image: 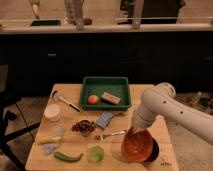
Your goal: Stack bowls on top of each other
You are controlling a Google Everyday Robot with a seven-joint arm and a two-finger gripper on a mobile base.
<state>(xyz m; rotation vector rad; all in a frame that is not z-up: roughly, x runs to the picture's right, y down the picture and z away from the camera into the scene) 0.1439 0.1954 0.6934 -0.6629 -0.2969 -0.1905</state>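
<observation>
The glossy orange bowl [136,146] is tilted at the front right of the wooden table [70,91]. It sits over the dark bowl [154,149], of which only the right rim shows behind it. My gripper [133,130], at the end of the white arm [167,107] coming in from the right, holds the orange bowl's upper rim from above.
A green tray [106,81] at the table's back holds an orange fruit [93,99] and a tan block [111,97]. A white tub [51,112], a pale-green cup [96,153], a green vegetable [67,156], a dark heap [84,126], a grey packet [104,120] and utensils [112,133] lie left of the bowls.
</observation>
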